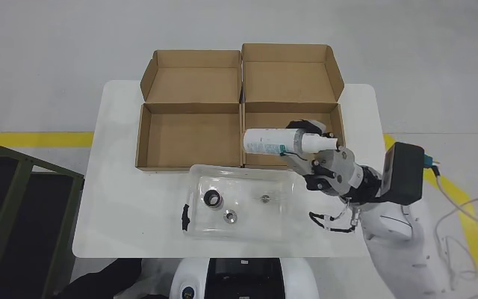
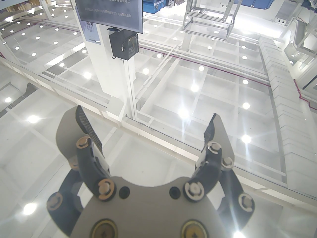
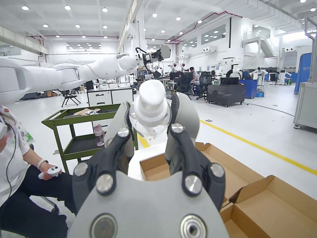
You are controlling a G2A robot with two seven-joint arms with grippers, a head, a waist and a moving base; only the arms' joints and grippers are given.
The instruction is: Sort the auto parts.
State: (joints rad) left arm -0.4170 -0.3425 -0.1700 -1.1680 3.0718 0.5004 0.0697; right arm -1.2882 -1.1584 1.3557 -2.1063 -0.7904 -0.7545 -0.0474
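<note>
Jaws of right gripper pinch 1 spray bottle above the right of 2 boxes; left gripper jaws spread; 3 metal parts in 1 tray.

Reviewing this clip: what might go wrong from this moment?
1. The right pincer grips the spray bottle near its neck, the long body sticking out sideways; it may sag or slip.
2. Its base hangs about over the wall shared by the right box and left box; released here, it might catch there.
</note>
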